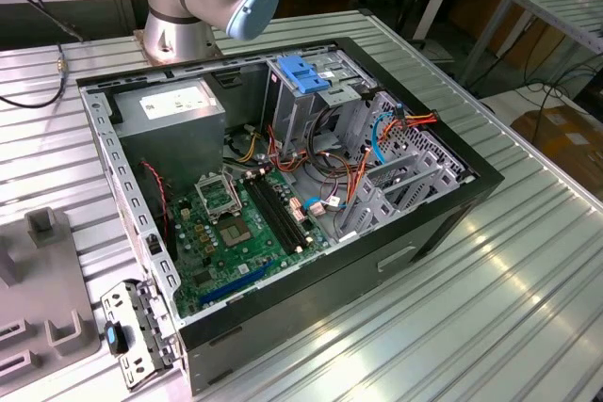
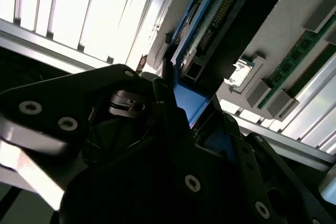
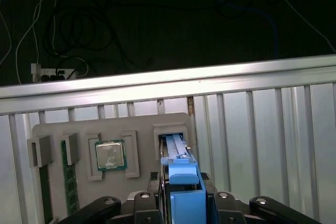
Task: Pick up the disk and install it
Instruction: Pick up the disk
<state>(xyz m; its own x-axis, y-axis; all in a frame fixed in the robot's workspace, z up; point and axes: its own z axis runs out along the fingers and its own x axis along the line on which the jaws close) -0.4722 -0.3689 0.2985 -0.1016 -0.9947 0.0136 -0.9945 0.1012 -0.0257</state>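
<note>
In the first wrist view, the gripper [image 3: 186, 205] is clamping the disk [image 3: 181, 177] by the end of its bright blue rail, a dark finger pressing on each side. The disk is standing on edge in the end slot of the grey parts tray [image 3: 58, 129], just beside the CPU [image 3: 110, 156], with memory sticks [image 3: 70, 182] sitting further along. In the exterior view, the tray is lying at the tabletop's [image 1: 528, 308] edge on the exterior view's left, and the open computer case [image 1: 311, 185] is occupying the tabletop's middle.
</note>
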